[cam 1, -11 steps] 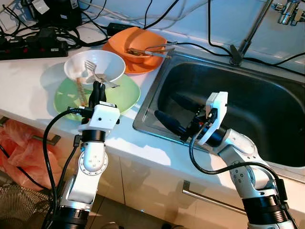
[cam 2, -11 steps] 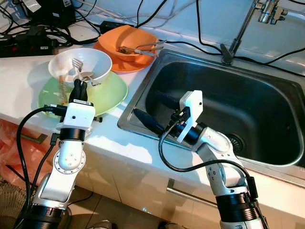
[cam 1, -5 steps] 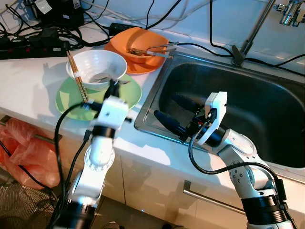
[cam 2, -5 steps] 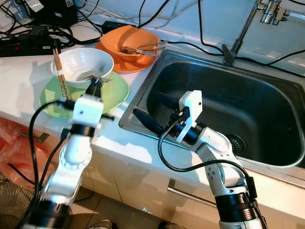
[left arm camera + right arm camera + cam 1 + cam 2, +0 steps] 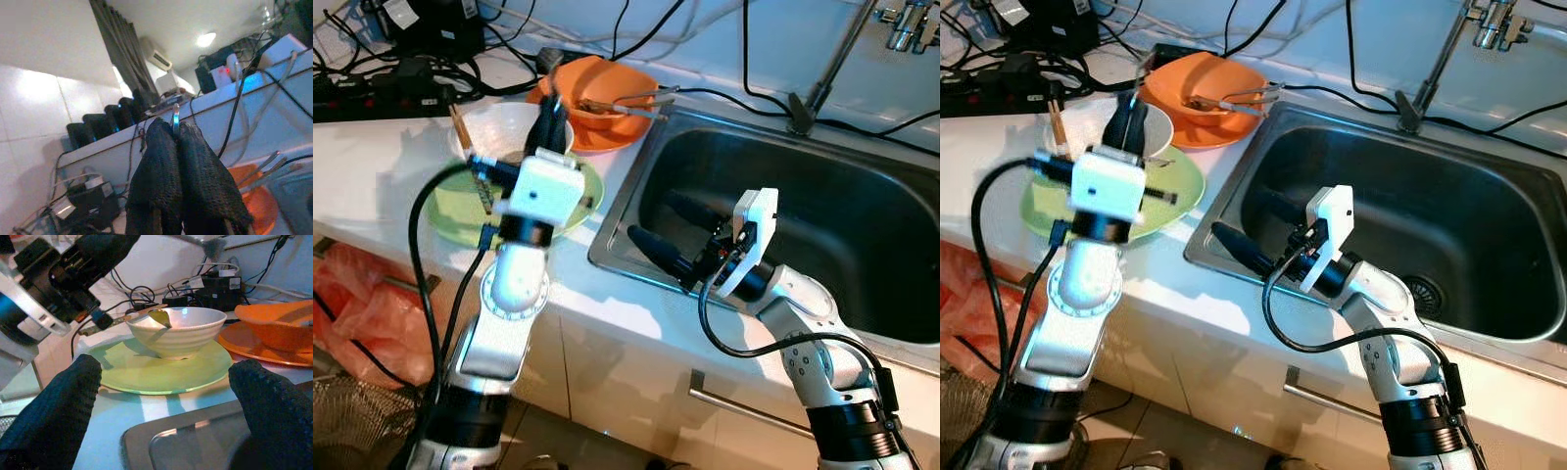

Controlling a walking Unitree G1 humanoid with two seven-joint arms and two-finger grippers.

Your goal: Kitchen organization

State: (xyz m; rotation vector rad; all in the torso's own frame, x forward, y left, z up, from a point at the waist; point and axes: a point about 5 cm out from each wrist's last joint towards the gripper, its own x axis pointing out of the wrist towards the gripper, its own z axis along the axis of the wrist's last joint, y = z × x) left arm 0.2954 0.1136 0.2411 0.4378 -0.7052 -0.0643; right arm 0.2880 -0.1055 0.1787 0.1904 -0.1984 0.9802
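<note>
Left hand (image 5: 177, 134) clamped on a metal utensil (image 5: 175, 119) above the white bowl (image 5: 177, 337), sink (image 5: 862, 225) next; right hand (image 5: 166, 406) spread apart.

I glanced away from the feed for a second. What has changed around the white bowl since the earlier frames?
The left gripper has lifted from the near rim of the white bowl to above it, fingers shut on a thin metal utensil; the fork seen standing in the bowl a second ago is gone. The chopsticks remain at the bowl's left side. The right gripper stays open over the sink's edge; the green plate and orange bowl are unmoved.
</note>
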